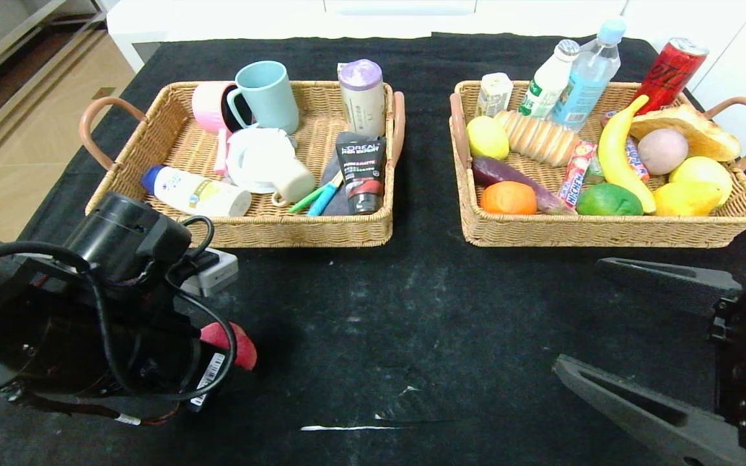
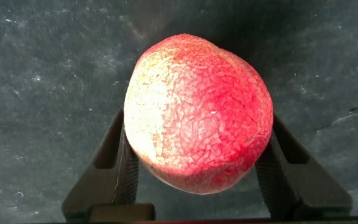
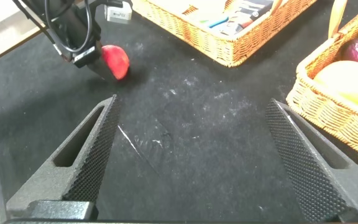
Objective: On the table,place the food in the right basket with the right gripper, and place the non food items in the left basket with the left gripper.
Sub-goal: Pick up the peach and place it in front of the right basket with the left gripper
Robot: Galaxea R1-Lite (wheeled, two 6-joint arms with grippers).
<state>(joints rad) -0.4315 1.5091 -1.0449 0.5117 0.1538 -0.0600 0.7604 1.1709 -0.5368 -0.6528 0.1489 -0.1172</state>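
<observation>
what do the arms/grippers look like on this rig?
Both are black. The left gripper sits on a thick cylindrical wrist with looped black cables, a small grey-white box and a barcode sticker. The right gripper has long tapered fingers with slotted sides and knurled inner pads.

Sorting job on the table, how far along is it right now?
Nearly finished. The left basket holds the bottle and dish; the right basket holds the eggplant, orange and candy stick. In hand: the left end effector grips the peach at the table. Left: the peach goes in the right basket. The right end effector hangs open.
</observation>
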